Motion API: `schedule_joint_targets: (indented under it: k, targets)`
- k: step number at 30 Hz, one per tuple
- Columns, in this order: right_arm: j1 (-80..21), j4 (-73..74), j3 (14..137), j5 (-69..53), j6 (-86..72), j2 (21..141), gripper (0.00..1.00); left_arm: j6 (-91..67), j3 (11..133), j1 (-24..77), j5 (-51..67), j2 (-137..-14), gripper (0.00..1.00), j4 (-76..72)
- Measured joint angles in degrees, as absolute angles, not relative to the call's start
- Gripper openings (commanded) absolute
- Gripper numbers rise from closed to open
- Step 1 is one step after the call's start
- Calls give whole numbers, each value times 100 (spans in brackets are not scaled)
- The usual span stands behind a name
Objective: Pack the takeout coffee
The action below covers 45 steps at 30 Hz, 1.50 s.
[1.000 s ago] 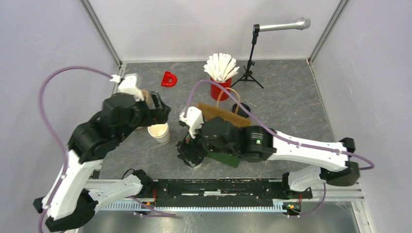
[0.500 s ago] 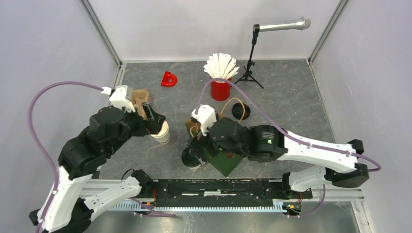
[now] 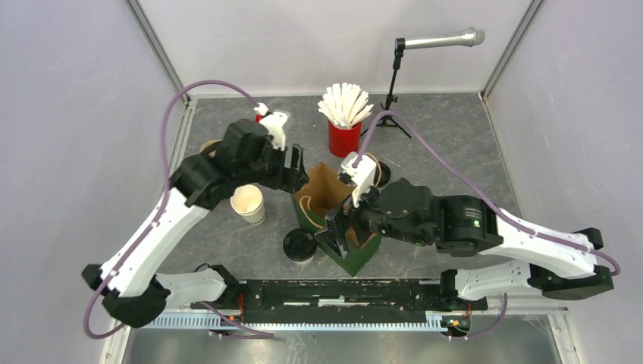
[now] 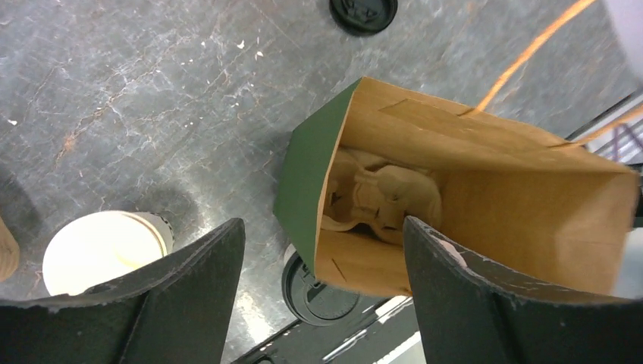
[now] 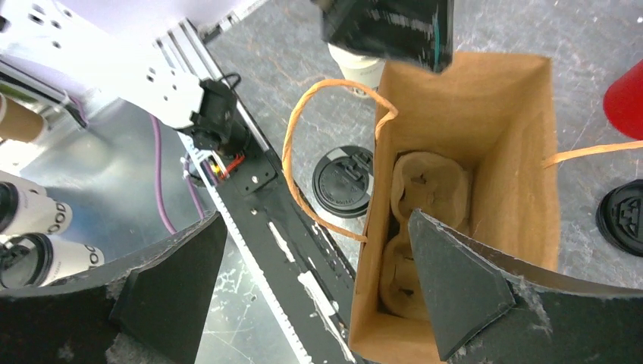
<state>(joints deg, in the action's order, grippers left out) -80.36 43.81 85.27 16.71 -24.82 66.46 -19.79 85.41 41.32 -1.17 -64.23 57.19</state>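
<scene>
While the left gripper (image 4: 322,227) and the right gripper (image 5: 317,220) are hanging spread wide and empty above the green paper bag (image 3: 334,205), a white paper cup (image 3: 248,203) is standing upright left of centre, lidless, showing its cream inside. A round black lid (image 3: 299,245) is sitting on a white cup below centre, beside the bag.

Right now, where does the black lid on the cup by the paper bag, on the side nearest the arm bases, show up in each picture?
Top external: the black lid is lower centre, just left of the bag's near corner.
Left wrist: bottom centre, partly tucked under the bag's edge.
Right wrist: centre, left of the bag's mouth.
Shared landmark: the open paper bag, brown inside, green outside.
</scene>
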Motion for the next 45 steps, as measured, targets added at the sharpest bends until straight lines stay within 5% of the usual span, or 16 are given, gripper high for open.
schedule_joint_targets:
  k: [4, 14, 32, 35, 39, 40, 45]
  targets:
    - [-8036, 4289, 8523, 1774, -2491, 6224, 98, -1623, 8556, 4134, 16, -7002, 66, 5719]
    - [-8036, 3883, 8449, 2386, -2497, 5343, 98, -1153, 8914, 4132, 316, -7710, 3, 5765]
    - [-8034, 4018, 8923, 2904, -1820, 5854, 98, -2818, 8742, 4287, 952, -7957, 3, 4235]
    - [-8036, 4176, 9417, 2849, -1706, 6233, 98, -3020, 8506, 4285, 923, -7955, 15, 4003]
    - [-8036, 4259, 10092, 2541, -1669, 6912, 98, -3109, 8357, 4283, 895, -7950, 72, 3927]
    - [-8036, 4246, 10116, 2421, -1678, 7039, 98, -3118, 8361, 4281, 862, -7942, 98, 3927]
    - [-8042, 4154, 9828, 1756, -1774, 7522, 96, -3168, 8879, 4016, 563, -7905, 100, 4556]
